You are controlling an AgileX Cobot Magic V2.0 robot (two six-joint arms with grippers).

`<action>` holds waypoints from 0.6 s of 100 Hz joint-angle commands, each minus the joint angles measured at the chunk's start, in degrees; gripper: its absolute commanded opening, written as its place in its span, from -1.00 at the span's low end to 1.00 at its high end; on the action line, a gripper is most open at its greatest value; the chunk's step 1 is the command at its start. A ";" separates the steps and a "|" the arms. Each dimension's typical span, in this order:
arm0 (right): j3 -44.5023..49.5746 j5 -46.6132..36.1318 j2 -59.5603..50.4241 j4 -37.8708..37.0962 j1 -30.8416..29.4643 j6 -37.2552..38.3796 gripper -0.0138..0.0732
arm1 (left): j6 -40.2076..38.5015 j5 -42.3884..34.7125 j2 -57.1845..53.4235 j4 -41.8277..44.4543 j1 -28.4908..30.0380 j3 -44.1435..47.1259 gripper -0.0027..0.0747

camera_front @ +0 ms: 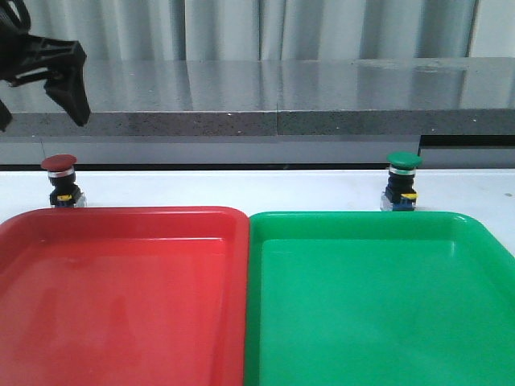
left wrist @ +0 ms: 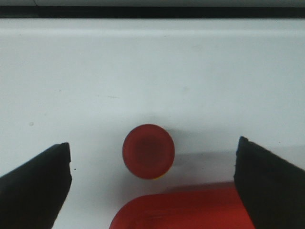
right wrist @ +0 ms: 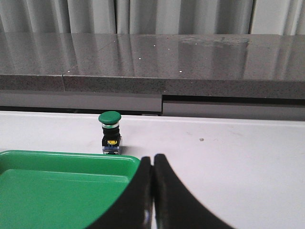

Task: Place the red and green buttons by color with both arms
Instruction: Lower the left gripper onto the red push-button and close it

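Dark red mushroom-cap push-button (camera_front: pixel 60 180) stands upright on white tabletop (camera_front: pixel 241 189), just behind far left corner of big red plastic tray (camera_front: pixel 121 297). Green-capped push-button (camera_front: pixel 402 182) stands upright just behind green plastic tray (camera_front: pixel 378 305), toward its right. Both buttons on table, not in trays. Left black claw gripper (left wrist: pixel 152 179) hangs above red button, fingers (left wrist: pixel 35 183) spread wide, button below them, untouched. Right black claw gripper (right wrist: pixel 152 191) pressed together, empty, near green tray's corner, well apart from green button.

The red button (left wrist: pixel 148 150) sits upright below the spread left claw (left wrist: pixel 153 183), seemingly just beside the red tray (left wrist: pixel 181 210).
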 commanded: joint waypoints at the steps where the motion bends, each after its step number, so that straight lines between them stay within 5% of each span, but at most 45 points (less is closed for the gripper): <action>1: -0.82 -4.99 -1.26 -0.66 -0.18 0.00 -0.84 | -0.23 -3.27 0.52 0.24 -0.24 -3.58 0.78; 46: -0.82 -4.99 -1.26 -0.66 -0.18 0.00 -0.84 | -0.23 -4.08 6.71 0.24 -0.24 -5.11 0.76; 60: -0.82 -4.99 -1.26 -0.66 -0.18 0.00 -0.84 | -0.23 -3.93 6.71 0.24 -0.24 -5.11 0.50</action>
